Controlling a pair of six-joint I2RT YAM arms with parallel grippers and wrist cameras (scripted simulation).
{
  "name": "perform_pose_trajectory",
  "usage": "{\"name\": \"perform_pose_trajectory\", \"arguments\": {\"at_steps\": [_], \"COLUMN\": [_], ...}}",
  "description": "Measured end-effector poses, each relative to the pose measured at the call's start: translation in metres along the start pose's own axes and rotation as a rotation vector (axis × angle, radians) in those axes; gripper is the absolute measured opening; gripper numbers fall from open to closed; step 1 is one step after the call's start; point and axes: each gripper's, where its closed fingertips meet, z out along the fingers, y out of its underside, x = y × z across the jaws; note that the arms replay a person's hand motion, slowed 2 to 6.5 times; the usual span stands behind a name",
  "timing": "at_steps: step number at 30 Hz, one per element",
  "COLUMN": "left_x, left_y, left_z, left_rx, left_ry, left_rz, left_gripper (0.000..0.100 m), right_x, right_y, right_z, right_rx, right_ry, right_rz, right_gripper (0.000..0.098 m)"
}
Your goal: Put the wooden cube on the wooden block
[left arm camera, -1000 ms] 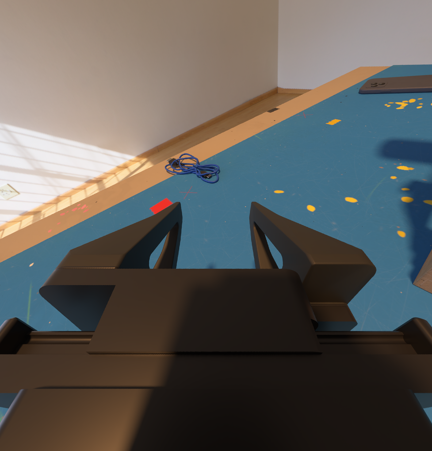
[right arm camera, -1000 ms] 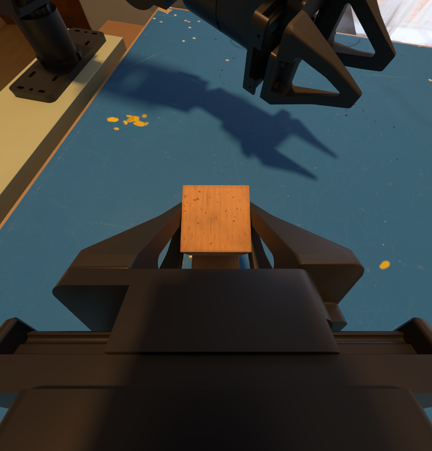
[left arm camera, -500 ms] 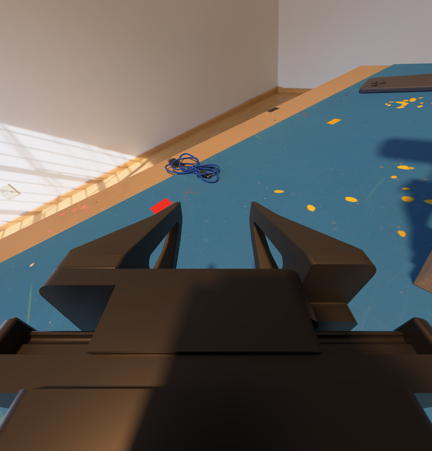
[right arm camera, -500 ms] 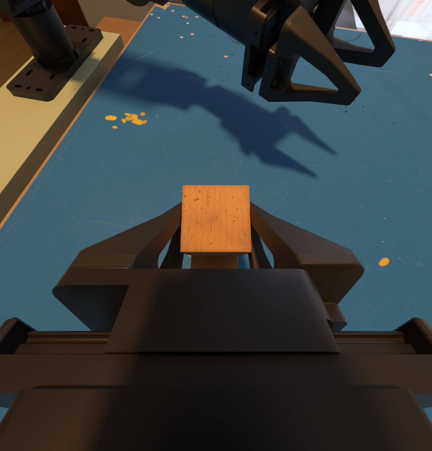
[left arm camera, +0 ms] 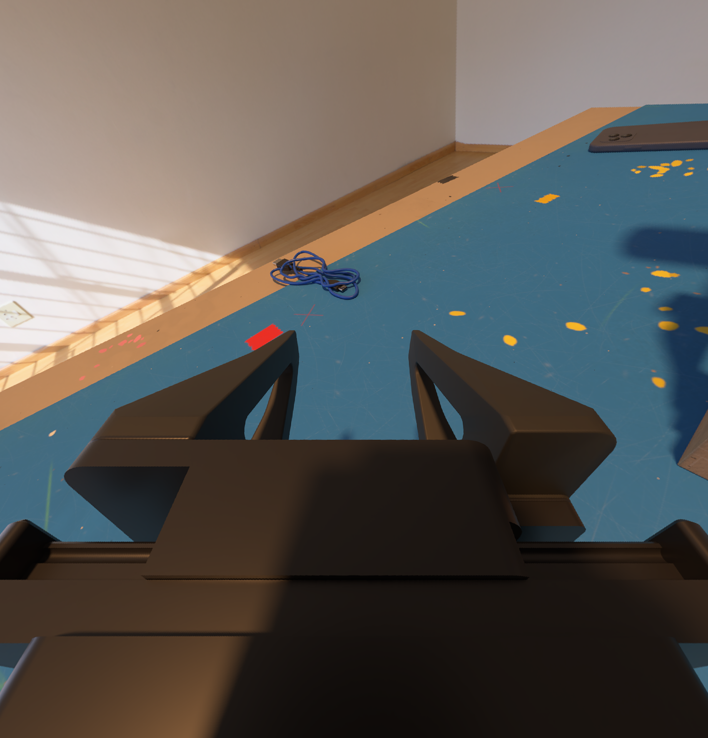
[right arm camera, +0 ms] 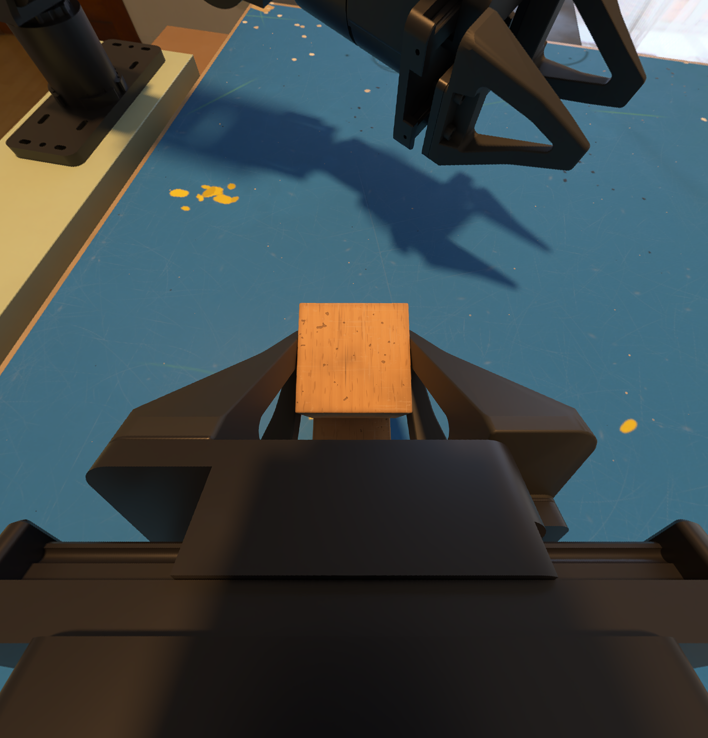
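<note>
Very little shifts over this last second. In the right wrist view the worktop (right arm camera: pixel 264 279) slides a touch: the yellow paint spots and the left arm's base creep slightly up and leftward in the picture, and the left claw (right arm camera: pixel 576 120) drifts the same way. That reads as the right arm easing along with its load, while the wooden cube (right arm camera: pixel 353 357) sits in exactly the same place between the fingers as before. The left wrist view is unchanged, so that arm is parked.

For the task, my read is that the carry is under way and the grip is steady, with placement not yet done.

Now the claws. The right claw (right arm camera: pixel 353 339) is closed on the wooden cube, a finger pressed to each side face, the orange top face lit and level. Just below the cube's near edge a darker wooden piece (right arm camera: pixel 351 428) peeks out; it may be the block, but I cannot tell.

The left claw (left arm camera: pixel 353 339) stands moderately spread and empty, hanging above bare blue worktop (left arm camera: pixel 504 259). At its far right edge sits a corner of a wooden block (left arm camera: pixel 706 447), resting on the worktop. A coiled blue cable (left arm camera: pixel 316 274) lies ahead and a dark phone (left arm camera: pixel 660 137) far off.
</note>
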Motion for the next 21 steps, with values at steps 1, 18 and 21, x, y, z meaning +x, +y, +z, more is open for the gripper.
{"name": "perform_pose_trajectory", "arguments": {"at_steps": [1, 18, 21], "left_x": [0.0, 0.0013, 0.0016], "left_y": [0.0, 0.0006, 0.0009], "left_z": [0.0, 0.0006, 0.0009], "left_rx": [0.0, -0.006, -0.008], "left_ry": [0.0, 0.003, 0.004], "left_rz": [0.0, 0.007, 0.009], "left_gripper": [0.047, 0.047, 0.047], "right_x": [0.0, 0.0004, 0.0005], "right_y": [0.0, -0.0002, -0.0003], "right_z": [0.0, 0.0002, 0.0003], "right_rx": [0.0, 0.003, 0.005], "right_ry": [0.0, 0.002, 0.002], "right_rz": [0.0, 0.003, 0.003], "right_gripper": [0.0401, 0.0401, 0.0401]}}
